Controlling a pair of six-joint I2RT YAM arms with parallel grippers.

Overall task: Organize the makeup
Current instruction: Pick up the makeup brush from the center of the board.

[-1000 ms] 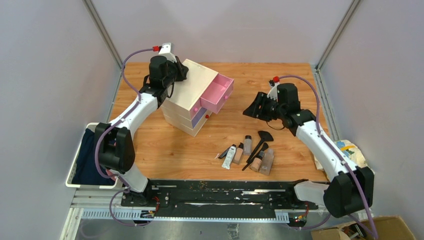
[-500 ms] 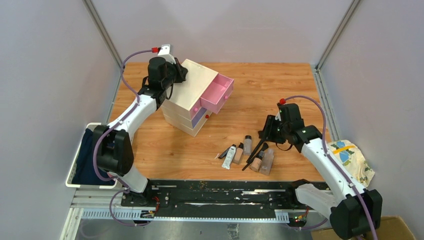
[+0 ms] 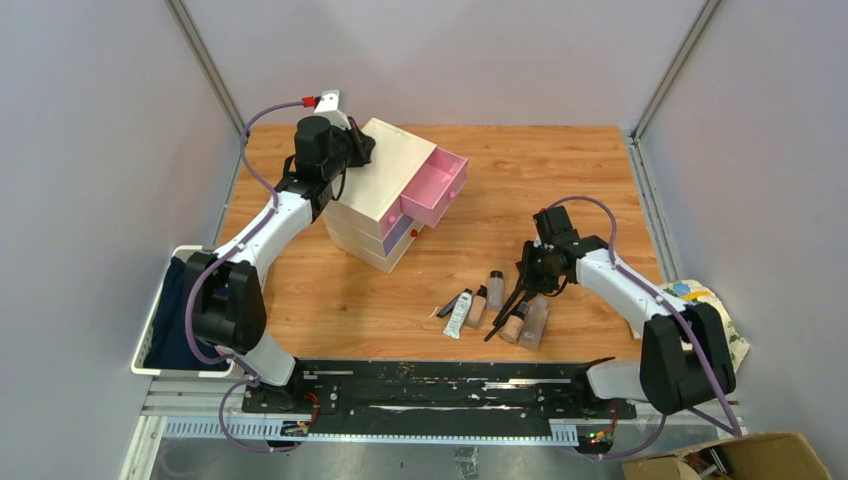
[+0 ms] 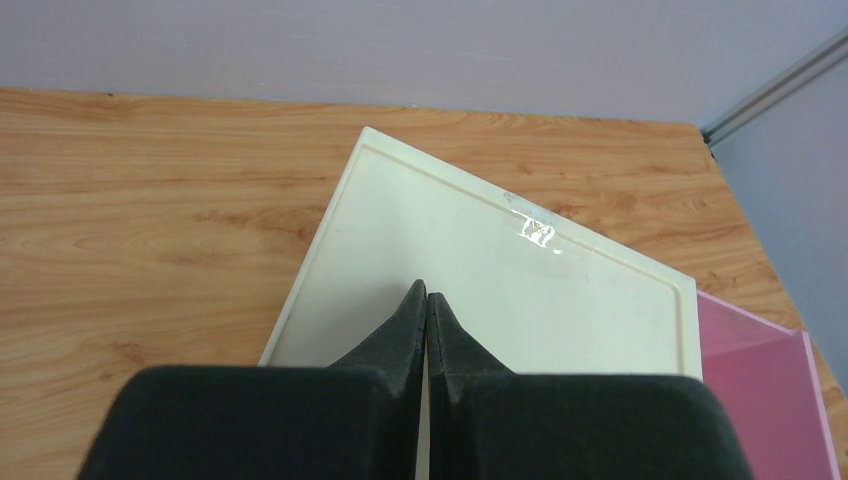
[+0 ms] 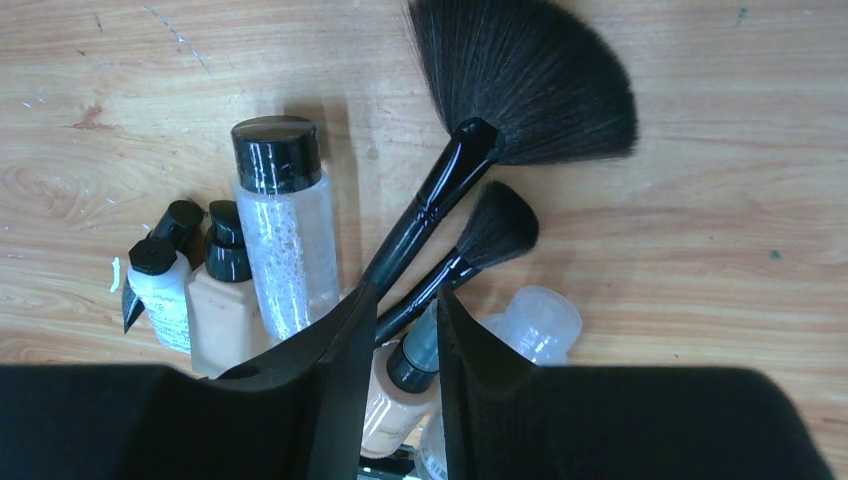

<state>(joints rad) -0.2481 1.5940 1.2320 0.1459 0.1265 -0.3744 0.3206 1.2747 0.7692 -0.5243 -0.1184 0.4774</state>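
While its fingers stand narrowly parted, the right hand (image 5: 403, 300) sits over the small brush (image 5: 480, 235) handle; grip cannot be told. The makeup (image 3: 513, 325) lies clustered near the table (image 3: 560, 170) front edge. This hand has descended onto it since earlier. The left hand (image 4: 427, 295), closed and empty, lies against the cream box (image 4: 560, 290), whose pink drawer (image 3: 435, 185) is pulled out.

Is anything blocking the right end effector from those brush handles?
Nothing visible does. The open right end effector hangs directly over the fan brush and smaller brush handles; a beige bottle lies tight beside them.
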